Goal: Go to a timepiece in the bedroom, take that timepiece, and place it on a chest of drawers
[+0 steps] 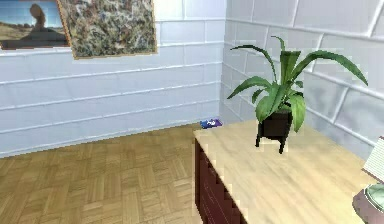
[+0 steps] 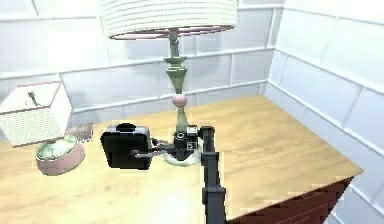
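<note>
Dark claw (image 2: 125,150) poised over light wooden surface (image 2: 270,140) near tall green-stemmed lamp (image 2: 176,75), presumably for placing; its load cannot be told.

My forward camera looks ahead and slightly down, close over a chest of drawers (image 1: 290,165) at lower right. My side camera faces across that chest's top (image 2: 280,140), nearer still. Both views share a small lamp (image 1: 377,160), at the right edge ahead and at left (image 2: 35,112) sideways.

Arm (image 2: 212,185) extended outward; gripper (image 2: 125,150) at its end points toward arm side view's left; load unclear.
</note>
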Tool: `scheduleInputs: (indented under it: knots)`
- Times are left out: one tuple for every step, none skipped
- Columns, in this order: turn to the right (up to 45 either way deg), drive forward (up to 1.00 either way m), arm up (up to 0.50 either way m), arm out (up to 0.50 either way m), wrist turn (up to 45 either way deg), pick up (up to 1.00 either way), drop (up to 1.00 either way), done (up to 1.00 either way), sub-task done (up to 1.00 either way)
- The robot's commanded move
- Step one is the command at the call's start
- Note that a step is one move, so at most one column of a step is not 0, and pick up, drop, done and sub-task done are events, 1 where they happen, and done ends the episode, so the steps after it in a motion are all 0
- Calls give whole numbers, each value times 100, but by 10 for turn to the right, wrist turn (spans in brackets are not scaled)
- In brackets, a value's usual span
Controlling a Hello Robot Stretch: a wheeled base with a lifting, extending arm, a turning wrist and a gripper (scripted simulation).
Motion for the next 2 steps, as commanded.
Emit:
scheduleInputs:
  knots:
    - [0,0,0,-8,0,0,0,0,0]
    - [0,0,0,0,0,0,0,100,0]
